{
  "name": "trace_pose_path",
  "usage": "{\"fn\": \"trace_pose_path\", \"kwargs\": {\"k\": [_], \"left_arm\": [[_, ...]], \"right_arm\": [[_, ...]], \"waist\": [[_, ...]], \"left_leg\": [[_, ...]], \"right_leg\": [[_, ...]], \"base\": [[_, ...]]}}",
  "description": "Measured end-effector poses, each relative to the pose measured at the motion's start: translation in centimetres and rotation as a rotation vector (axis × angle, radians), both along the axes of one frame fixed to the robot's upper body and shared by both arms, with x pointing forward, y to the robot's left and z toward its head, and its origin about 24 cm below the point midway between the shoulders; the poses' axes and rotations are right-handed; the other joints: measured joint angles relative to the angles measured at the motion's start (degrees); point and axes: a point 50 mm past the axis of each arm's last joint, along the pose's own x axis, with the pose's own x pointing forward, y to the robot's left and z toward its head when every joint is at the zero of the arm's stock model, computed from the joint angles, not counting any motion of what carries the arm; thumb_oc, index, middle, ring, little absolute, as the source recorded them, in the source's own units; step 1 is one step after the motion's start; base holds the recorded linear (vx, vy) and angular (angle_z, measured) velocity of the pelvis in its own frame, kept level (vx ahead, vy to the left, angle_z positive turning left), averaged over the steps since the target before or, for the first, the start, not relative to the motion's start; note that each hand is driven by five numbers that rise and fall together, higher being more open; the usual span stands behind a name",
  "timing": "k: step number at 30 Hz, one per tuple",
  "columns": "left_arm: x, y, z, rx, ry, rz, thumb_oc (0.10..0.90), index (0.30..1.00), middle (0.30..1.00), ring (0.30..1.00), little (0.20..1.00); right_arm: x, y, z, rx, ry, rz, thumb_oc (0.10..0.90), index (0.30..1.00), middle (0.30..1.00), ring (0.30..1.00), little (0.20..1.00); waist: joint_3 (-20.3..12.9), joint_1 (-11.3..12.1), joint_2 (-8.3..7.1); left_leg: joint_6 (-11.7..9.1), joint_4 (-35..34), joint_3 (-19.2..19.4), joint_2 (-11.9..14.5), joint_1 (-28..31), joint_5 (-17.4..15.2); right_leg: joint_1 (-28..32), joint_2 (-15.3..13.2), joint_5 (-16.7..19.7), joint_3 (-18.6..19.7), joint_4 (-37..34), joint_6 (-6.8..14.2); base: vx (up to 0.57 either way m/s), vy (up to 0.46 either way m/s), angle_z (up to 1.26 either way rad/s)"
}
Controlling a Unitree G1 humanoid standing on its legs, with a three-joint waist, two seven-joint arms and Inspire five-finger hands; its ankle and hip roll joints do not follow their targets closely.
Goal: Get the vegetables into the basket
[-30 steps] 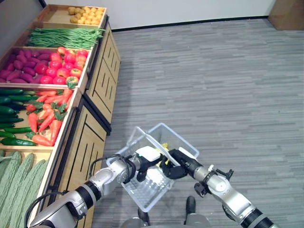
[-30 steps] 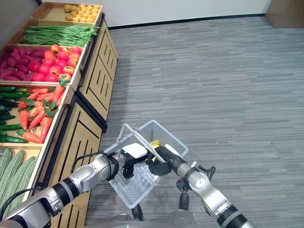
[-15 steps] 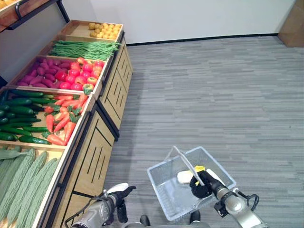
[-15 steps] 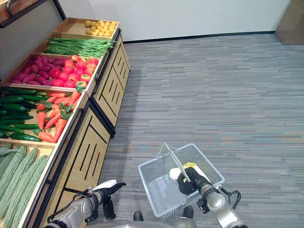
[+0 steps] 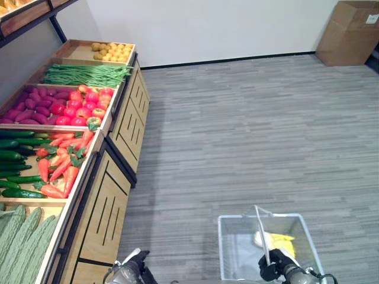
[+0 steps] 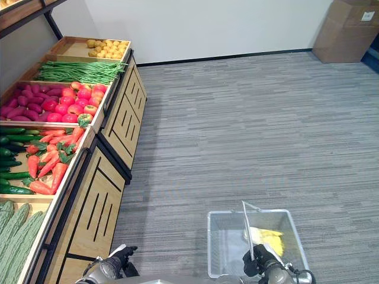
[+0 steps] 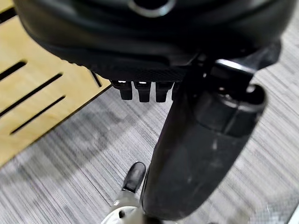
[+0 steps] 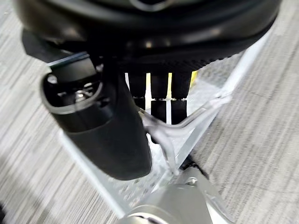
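Shelf (image 5: pixel 100 195): 1 long wooden stand is running along the robot's left side, so the bins are sitting where the left arm can get to them.
Bins: 5 are showing, each keeping 1 or 2 kinds of vegetable apart.
Basket (image 5: pixel 232 220): 1 clear basket is hanging low over the grey floor (image 5: pixel 249 130), well apart from the shelf, with its top open so food can drop in.
Handle (image 5: pixel 261 232): 1 bar is standing up over the basket, so a hand can carry it.
Right hand (image 5: pixel 273 267): it is curling its fingers round the handle and holding the basket up.
Left hand (image 5: pixel 131 271): it is hanging low beside the shelf front, fingers spread wide and holding nothing.
In the basket: 1 yellow thing (image 5: pixel 280 242) and 1 pale thing (image 5: pixel 260 239) are lying touching at the far right.
Carrots (image 5: pixel 59 165): too many to count, and they are waiting in their bin beside the green cucumbers (image 5: pixel 13 155).
Round red things: a big pile, not yet picked.
Box (image 5: pixel 348 31): 1 brown box is sitting far off by the wall.
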Motion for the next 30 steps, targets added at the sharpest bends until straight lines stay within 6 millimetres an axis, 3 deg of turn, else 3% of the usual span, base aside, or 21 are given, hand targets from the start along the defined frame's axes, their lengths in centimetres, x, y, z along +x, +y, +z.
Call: {"fn": "trace_pose_path", "kwargs": {"k": [4,14,19,21,23,24,27,30], "left_arm": [[-0.8,0.3,-0.2,0.006,0.006,0.049,0.9,1.0,1.0,1.0,1.0],[-0.9,0.3,-0.2,0.004,0.001,0.051,0.9,1.0,1.0,1.0,1.0],[0.1,1.1,0.2,0.018,-0.028,0.071,0.9,1.0,1.0,1.0,1.0],[1.0,1.6,0.6,0.026,-0.05,0.076,0.9,1.0,1.0,1.0,1.0],[1.6,1.8,0.8,0.027,-0.068,0.091,0.9,1.0,1.0,1.0,1.0],[2.1,2.0,1.0,0.032,-0.078,0.091,0.9,1.0,1.0,1.0,1.0],[2.3,2.3,1.2,0.04,-0.083,0.093,0.9,1.0,1.0,1.0,1.0],[1.6,3.0,1.1,0.059,-0.054,0.11,0.9,1.0,1.0,1.0,1.0]], "right_arm": [[-1.2,-0.3,-0.4,0.021,0.01,-0.106,0.4,0.3,0.3,0.3,0.3],[-1.6,-0.5,-0.6,0.045,0.002,-0.241,0.4,0.3,0.3,0.3,0.3],[-0.3,0.2,-0.6,0.068,-0.025,-0.238,0.4,0.3,0.3,0.3,0.3],[0.9,0.6,-0.5,0.091,-0.059,-0.251,0.4,0.3,0.3,0.3,0.3],[2.0,0.7,-0.2,0.103,-0.098,-0.263,0.4,0.3,0.3,0.3,0.3],[2.5,0.7,-0.1,0.107,-0.111,-0.264,0.4,0.3,0.3,0.3,0.3],[4.0,0.7,0.4,0.113,-0.162,-0.277,0.4,0.3,0.3,0.3,0.3],[4.3,1.3,0.5,0.133,-0.177,-0.262,0.4,0.3,0.3,0.3,0.3]], "waist": [[0.04,-0.04,-0.06],[0.24,0.03,-0.28],[2.99,0.15,-2.93],[5.26,0.44,-5.09],[6.37,0.4,-5.44],[7.11,0.48,-6.32],[9.19,0.04,-6.61],[9.45,-0.2,-7.05]], "left_leg": [[-0.1,-0.01,1.17,-0.21,0.95,-0.51],[-0.07,-0.01,1.54,-0.84,0.66,-1.25],[0.37,0.08,2.32,-1.83,0.04,-1.7],[1.19,0.22,2.38,-2.98,-0.42,-2.28],[1.63,0.13,2.44,-3.27,-0.48,-2.24],[2.18,0.06,2.86,-3.81,-0.43,-2.58],[3.93,-0.32,2.94,-3.94,1.24,-3.37],[4.85,-0.42,2.18,-4.29,2.66,-4.56]], "right_leg": [[0.24,-0.03,0.0,1.15,0.01,0.0],[-0.31,-0.23,0.22,1.6,0.11,0.29],[-2.19,-1.18,-0.04,2.67,1.76,0.7],[-4.57,-2.08,-1.18,3.03,5.73,1.13],[-7.07,-2.9,-2.14,3.38,10.37,1.35],[-8.63,-3.49,-2.16,3.46,13.37,1.41],[-13.36,-5.19,-3.06,3.13,24.24,2.42],[-15.58,-3.61,-3.51,4.62,25.9,2.93]], "base": [[0.03,0.032,-0.14],[0.0,0.06,-0.03],[0.0,0.132,-0.08],[0.01,0.131,-0.06],[0.01,0.167,-0.05],[0.03,0.107,-0.09],[0.14,0.06,0.0],[0.16,0.003,0.05]]}}
